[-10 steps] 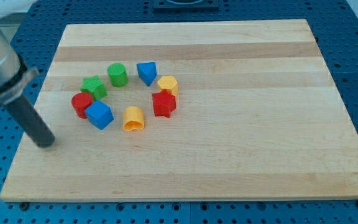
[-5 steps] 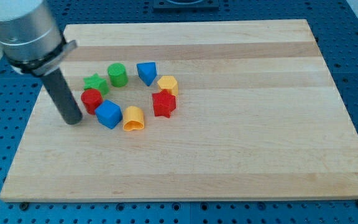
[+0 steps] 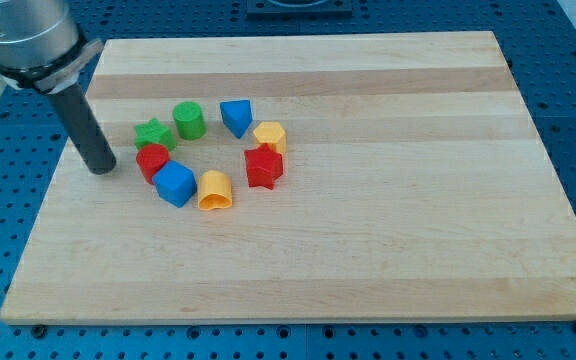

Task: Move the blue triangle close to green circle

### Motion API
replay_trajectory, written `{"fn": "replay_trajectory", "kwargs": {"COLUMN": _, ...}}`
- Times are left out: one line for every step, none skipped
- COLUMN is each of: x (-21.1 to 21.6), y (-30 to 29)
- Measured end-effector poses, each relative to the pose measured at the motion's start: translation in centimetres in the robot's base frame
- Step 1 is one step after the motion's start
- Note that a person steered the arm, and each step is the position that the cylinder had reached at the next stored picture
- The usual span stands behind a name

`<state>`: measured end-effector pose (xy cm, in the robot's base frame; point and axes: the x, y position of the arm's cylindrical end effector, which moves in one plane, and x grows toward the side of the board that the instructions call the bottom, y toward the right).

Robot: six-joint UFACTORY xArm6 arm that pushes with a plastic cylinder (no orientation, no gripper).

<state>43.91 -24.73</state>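
Note:
The blue triangle [image 3: 235,116] lies on the wooden board [image 3: 388,200], just to the right of the green circle [image 3: 189,120], with a small gap between them. My tip [image 3: 102,168] rests on the board at the left, well left of both, and close to the left of the red cylinder [image 3: 152,161]. It touches no block.
A green star [image 3: 152,134] sits left of the green circle. A blue cube [image 3: 174,184], a yellow arch-shaped block [image 3: 214,191], a red star [image 3: 264,167] and a yellow hexagon [image 3: 269,136] complete a loose ring of blocks.
My tip moved from the board's lower left up and right to beside the red cylinder, then slightly up and left. The red cylinder and blue cube shifted slightly right.

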Motion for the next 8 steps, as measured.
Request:
{"fn": "replay_trajectory", "kwargs": {"x": -1.7, "y": 0.0}}
{"fn": "replay_trajectory", "kwargs": {"x": -2.6, "y": 0.6}}
{"fn": "replay_trajectory", "kwargs": {"x": -2.6, "y": 0.9}}
{"fn": "replay_trajectory", "kwargs": {"x": -2.7, "y": 0.9}}
{"fn": "replay_trajectory", "kwargs": {"x": -5.5, "y": 1.0}}
{"fn": "replay_trajectory", "kwargs": {"x": -12.5, "y": 2.4}}
{"fn": "replay_trajectory", "kwargs": {"x": -17.3, "y": 8.5}}
{"fn": "replay_trajectory", "kwargs": {"x": -12.9, "y": 17.4}}
